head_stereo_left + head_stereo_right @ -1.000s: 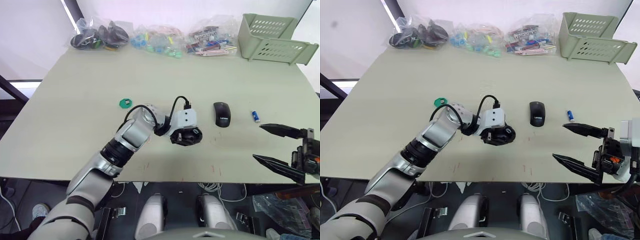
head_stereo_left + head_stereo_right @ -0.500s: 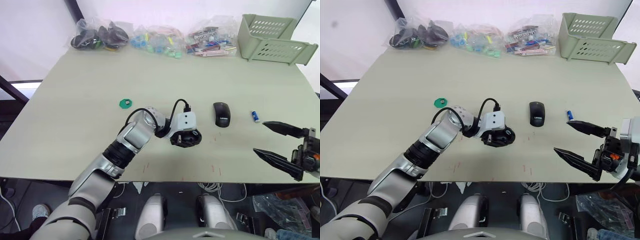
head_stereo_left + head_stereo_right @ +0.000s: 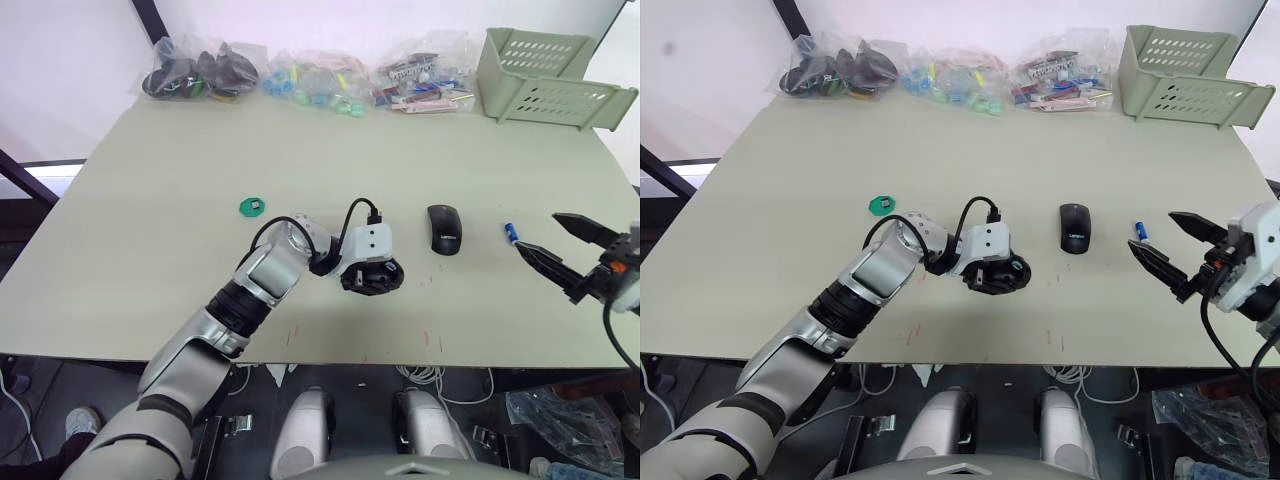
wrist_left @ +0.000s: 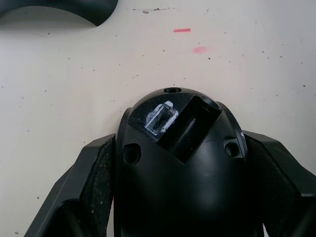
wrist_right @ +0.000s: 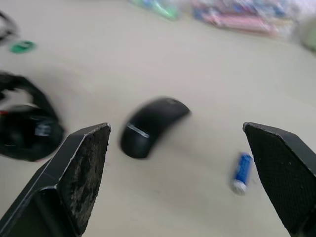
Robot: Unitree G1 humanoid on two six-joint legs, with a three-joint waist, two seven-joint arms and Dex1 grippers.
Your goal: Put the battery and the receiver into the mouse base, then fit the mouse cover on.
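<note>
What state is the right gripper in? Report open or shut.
Open. The right gripper has its two black fingers spread wide, nothing between them; the battery lies on the table beside one fingertip.

The mouse base runs off the left wrist view's lower edge, its flanks covered by the left gripper's fingers. From the head, most of it shows below the wrist block. The cover and battery are motion-blurred. The bags' contents are too small to tell.
</note>
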